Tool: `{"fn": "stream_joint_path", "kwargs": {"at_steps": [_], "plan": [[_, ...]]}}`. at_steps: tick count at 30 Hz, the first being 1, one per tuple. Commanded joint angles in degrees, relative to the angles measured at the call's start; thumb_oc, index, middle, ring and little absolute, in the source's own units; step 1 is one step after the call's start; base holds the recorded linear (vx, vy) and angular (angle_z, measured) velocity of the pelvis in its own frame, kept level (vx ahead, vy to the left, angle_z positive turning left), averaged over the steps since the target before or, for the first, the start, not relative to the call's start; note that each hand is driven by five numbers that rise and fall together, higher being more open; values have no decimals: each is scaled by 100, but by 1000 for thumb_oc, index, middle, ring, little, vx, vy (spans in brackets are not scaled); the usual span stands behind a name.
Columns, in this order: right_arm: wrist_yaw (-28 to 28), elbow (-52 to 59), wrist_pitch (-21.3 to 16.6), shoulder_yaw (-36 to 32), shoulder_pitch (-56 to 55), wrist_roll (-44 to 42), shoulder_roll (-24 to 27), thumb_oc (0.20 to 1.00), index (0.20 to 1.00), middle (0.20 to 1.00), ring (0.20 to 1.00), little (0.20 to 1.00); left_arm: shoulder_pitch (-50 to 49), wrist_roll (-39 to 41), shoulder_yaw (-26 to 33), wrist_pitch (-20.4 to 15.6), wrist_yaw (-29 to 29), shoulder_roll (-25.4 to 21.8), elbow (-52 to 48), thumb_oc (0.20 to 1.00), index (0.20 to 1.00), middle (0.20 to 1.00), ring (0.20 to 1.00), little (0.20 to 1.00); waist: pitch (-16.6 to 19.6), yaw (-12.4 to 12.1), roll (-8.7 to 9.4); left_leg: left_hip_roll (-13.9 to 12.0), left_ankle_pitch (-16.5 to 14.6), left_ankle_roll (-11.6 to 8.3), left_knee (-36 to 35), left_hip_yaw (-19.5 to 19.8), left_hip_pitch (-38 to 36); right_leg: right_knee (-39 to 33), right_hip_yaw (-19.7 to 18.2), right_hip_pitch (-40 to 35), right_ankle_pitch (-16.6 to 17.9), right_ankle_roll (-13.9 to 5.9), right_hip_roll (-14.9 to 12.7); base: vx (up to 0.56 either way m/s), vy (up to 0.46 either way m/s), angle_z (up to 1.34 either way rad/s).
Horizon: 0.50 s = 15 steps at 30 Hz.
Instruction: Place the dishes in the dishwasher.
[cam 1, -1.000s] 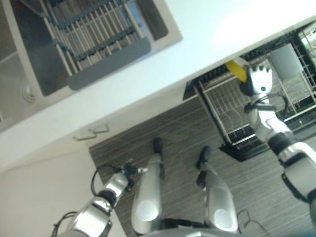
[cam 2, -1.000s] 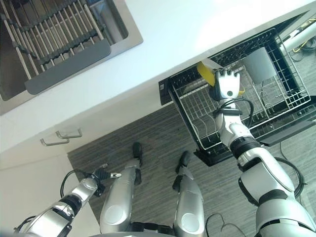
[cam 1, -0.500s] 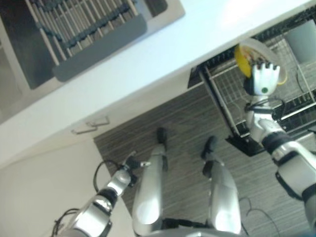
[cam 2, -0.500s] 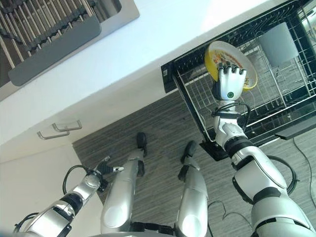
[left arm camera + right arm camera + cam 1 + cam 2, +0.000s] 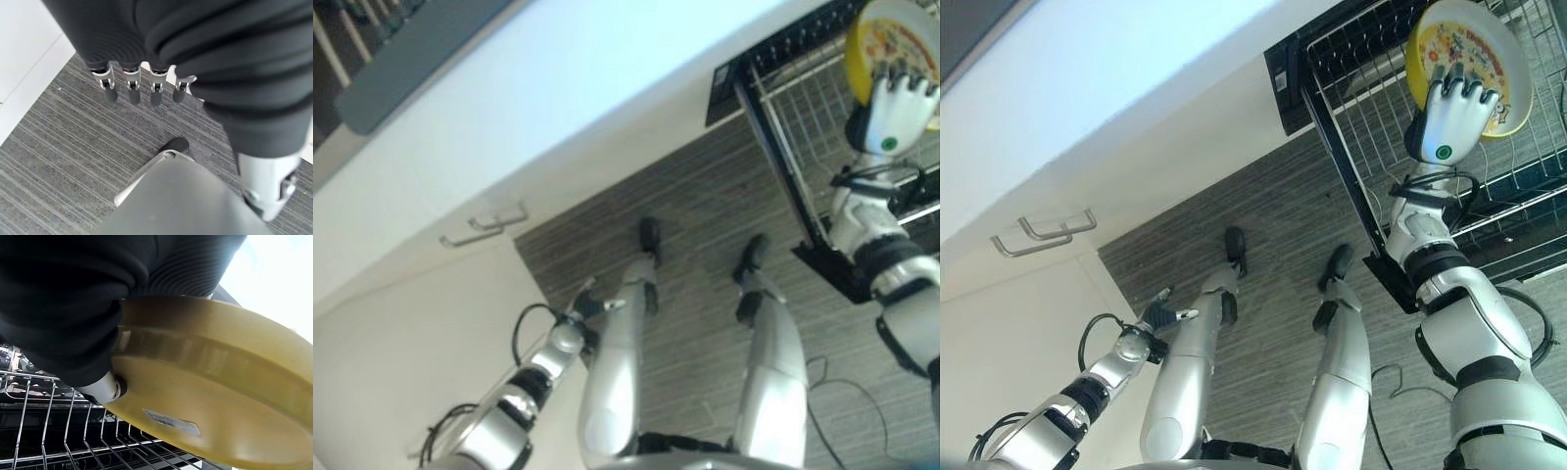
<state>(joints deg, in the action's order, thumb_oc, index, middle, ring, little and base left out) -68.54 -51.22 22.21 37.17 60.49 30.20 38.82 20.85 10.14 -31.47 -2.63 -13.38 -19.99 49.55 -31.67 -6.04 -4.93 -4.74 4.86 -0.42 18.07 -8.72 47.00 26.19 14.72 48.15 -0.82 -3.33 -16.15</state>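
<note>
- The robot's right hand [image 5: 1451, 116] was raised over the pulled-out dishwasher rack [image 5: 1351, 147], its fingers curled over the rim of a yellow plate [image 5: 1474, 49] and gripping it.
- The plate was tilted, its printed face turned up toward the head camera, its plain yellow underside [image 5: 205, 396] close against the wrist, with the rack's wires just below.
- The plate sat above and beyond the palm, held only at its lower edge, with most of it out past the fingertips.
- Likely risk: with such a shallow grip on the rim, the plate could tip or slip and strike the wires, or land between the wrong tines.
- The left hand [image 5: 1157, 313] hung low beside the robot over the grey striped floor [image 5: 705, 245], fingers [image 5: 132, 90] straight and holding nothing.
</note>
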Motion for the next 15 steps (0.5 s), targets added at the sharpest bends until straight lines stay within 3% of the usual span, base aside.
{"fn": "stream_joint_path", "kwargs": {"at_steps": [1,5,9,11,15], "plan": [[-153,130,-11,-99,-158,-642,536,1000,1000,1000,1000,1000,-490,200,-170,-33,-42,281,-81,1000,1000,1000,1000,1000,187,-23,-390,55,-636,-109,166,193,113,765,-135,52,-733,-325,112,-4,86,0],[-123,-6,-621,-446,-157,-999,416,1000,1000,1000,1000,1000,-544,217,-171,20,7,310,-109,1000,1000,1000,1000,1000,187,-49,-461,68,-672,-109,222,177,218,813,-132,162,-758,-316,84,13,53,-3],[325,-147,-1466,-807,-222,-2277,107,1000,1000,1000,1000,1000,-618,221,-211,56,8,381,-180,1000,1000,1000,1000,1000,187,-81,-516,65,-664,-120,169,134,186,755,-116,143,-752,-291,79,13,49,-6],[813,-151,-2033,-1164,-348,-2858,-138,1000,1000,1000,1000,1000,-664,236,-204,120,-20,422,-240,1000,1000,1000,1000,1000,187,-73,-530,52,-677,-128,154,97,128,747,-125,108,-766,-268,81,15,53,-3],[2554,138,-3181,-1557,-716,-3981,-633,1000,1000,1000,1000,1000,-676,251,-41,399,35,402,-355,1000,1000,1000,1000,1000,187,-23,-496,-5,-688,-150,179,6,-64,805,-108,-45,-834,-206,79,8,21,-5]]}}
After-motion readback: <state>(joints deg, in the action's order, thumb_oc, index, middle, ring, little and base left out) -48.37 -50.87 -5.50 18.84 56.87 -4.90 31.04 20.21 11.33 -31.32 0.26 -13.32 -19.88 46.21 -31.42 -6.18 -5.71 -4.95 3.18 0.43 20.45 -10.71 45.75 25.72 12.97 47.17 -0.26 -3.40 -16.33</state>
